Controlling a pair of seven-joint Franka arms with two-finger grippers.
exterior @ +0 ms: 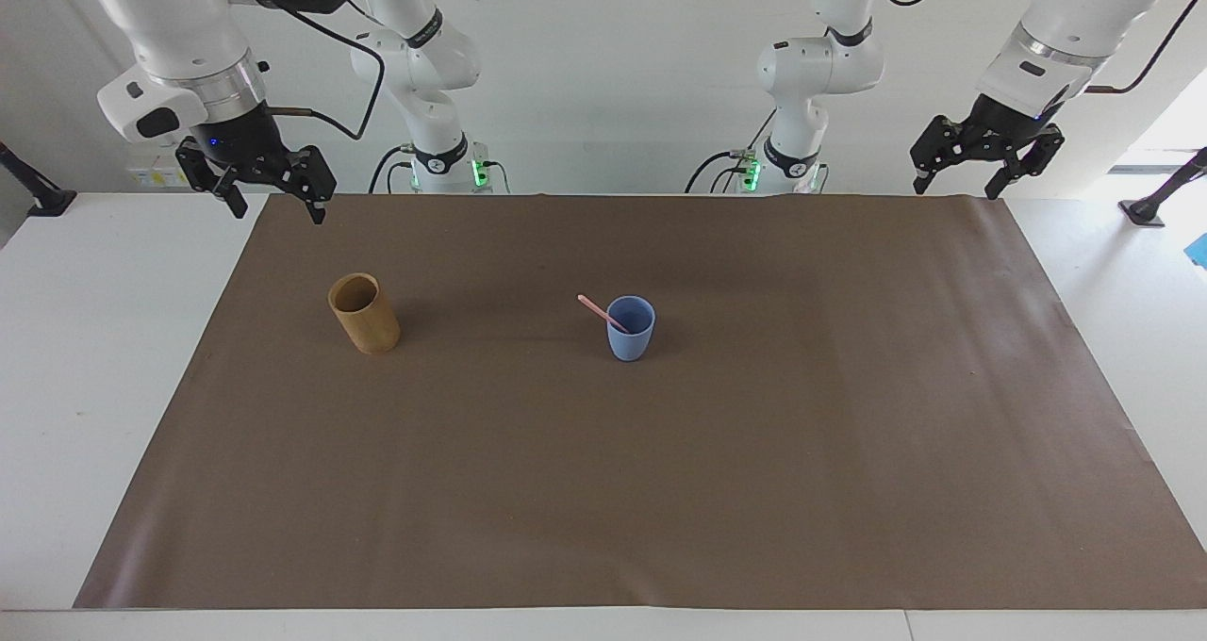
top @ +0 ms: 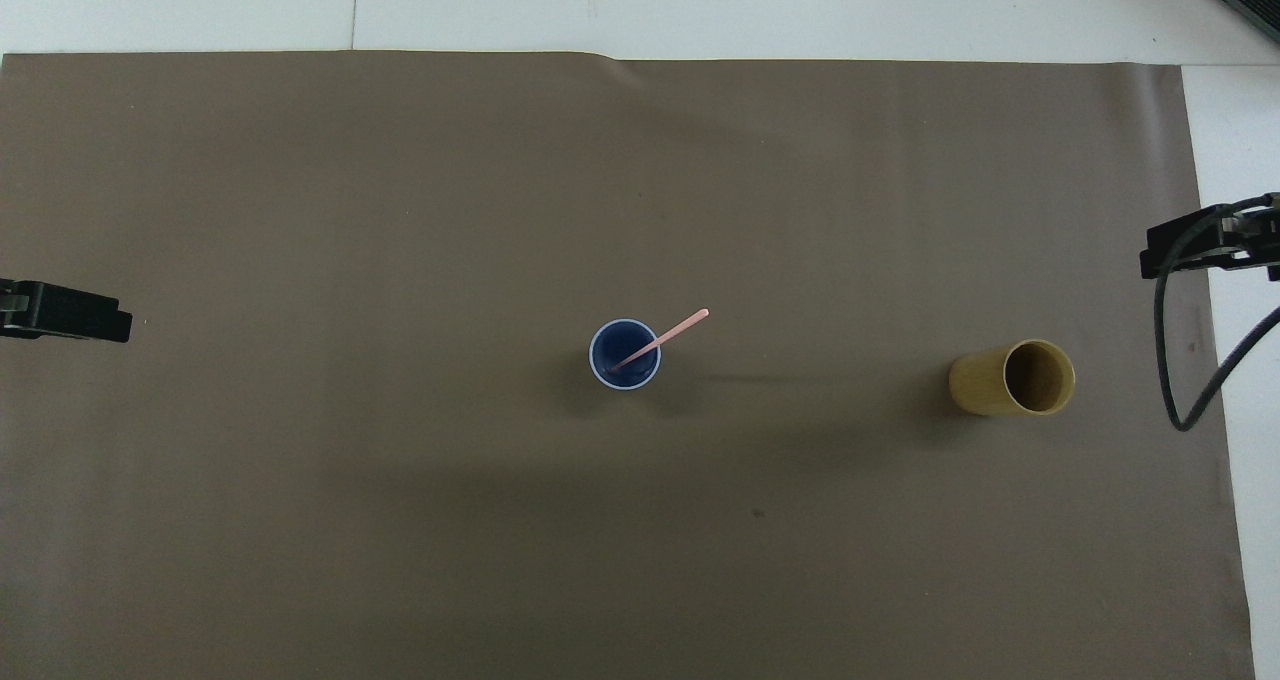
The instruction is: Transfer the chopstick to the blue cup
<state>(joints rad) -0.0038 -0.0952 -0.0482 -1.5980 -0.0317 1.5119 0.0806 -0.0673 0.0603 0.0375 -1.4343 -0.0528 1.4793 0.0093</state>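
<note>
The blue cup [exterior: 630, 335] stands upright near the middle of the brown mat; it also shows in the overhead view [top: 624, 354]. The pale pink chopstick [exterior: 600, 311] stands in it, its top leaning over the rim toward the right arm's end [top: 675, 330]. My right gripper [exterior: 274, 209] is open and empty, up in the air over the mat's edge at the right arm's end, well apart from both cups. My left gripper [exterior: 953, 189] is open and empty, and waits over the mat's edge at the left arm's end.
A tan bamboo cup [exterior: 365, 316] stands empty on the mat toward the right arm's end; it also shows in the overhead view [top: 1010, 378]. The brown mat [exterior: 660, 490] covers most of the white table. A black cable hangs from the right arm.
</note>
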